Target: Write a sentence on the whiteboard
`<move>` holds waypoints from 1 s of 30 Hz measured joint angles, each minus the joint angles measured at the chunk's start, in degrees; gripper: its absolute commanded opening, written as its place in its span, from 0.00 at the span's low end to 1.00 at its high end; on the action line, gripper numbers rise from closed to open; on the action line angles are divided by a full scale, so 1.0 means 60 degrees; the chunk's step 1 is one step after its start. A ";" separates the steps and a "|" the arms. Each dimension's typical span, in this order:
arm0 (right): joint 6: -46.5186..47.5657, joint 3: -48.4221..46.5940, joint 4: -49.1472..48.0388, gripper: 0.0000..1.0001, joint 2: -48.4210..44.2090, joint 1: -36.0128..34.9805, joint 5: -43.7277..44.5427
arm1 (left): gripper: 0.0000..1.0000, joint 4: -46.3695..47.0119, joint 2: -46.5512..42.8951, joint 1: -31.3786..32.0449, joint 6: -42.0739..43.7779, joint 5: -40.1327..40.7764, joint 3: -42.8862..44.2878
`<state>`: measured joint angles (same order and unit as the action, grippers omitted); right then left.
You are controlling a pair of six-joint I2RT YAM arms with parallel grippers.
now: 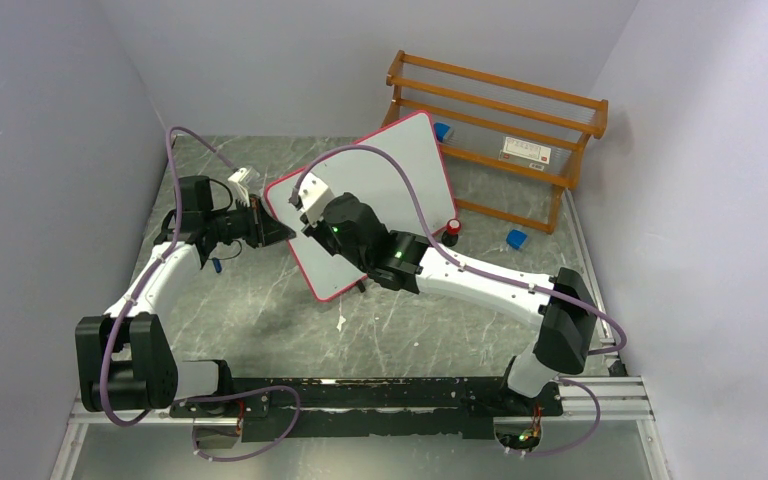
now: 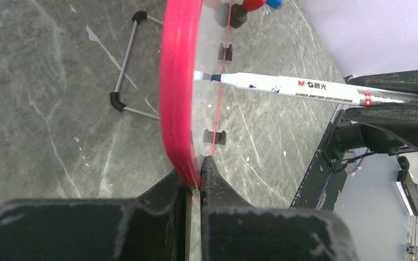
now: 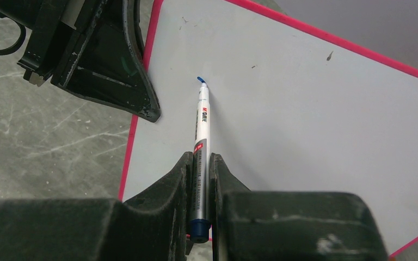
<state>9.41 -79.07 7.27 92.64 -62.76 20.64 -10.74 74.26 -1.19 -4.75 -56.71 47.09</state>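
Pinching the pink rim of the whiteboard [image 2: 180, 109], my left gripper [image 2: 197, 171] has its jaws nearly together, with only the thin frame between them. My right gripper [image 3: 201, 157] is closed tight around a white marker [image 3: 202, 125], gripping the barrel near its blue rear end so most of the pen sticks out ahead of the fingers. The blue tip sits against the white face of the board, close to the edge that my left jaws hold.

The board stands tilted near the middle of the table [image 1: 260, 320], propped on a wire stand [image 2: 122, 81] with black feet, in front of a wooden rack [image 1: 500, 110]. A white card [image 1: 525, 150] lies on the rack's shelf. A blue block [image 1: 516, 238] lies on the table just beside the rack.
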 measured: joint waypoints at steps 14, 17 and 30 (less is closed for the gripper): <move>-0.0018 0.0382 0.0168 0.00 -0.0157 0.0000 0.0240 | 0.05 0.0004 0.0051 -0.0011 0.0000 0.0000 0.0000; -0.0022 0.0441 0.0178 0.00 -0.0186 0.0000 0.0277 | 0.05 0.0004 0.0055 -0.0011 -0.0004 0.0004 0.0000; -0.0026 0.0561 0.0215 0.00 -0.0259 0.0000 0.0328 | 0.05 0.0004 0.0055 -0.0011 0.0000 -0.0004 0.0004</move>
<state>9.26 -75.70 8.56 91.09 -62.76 22.61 -10.72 74.59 -1.26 -4.75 -56.73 47.11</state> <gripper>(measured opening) 0.152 0.083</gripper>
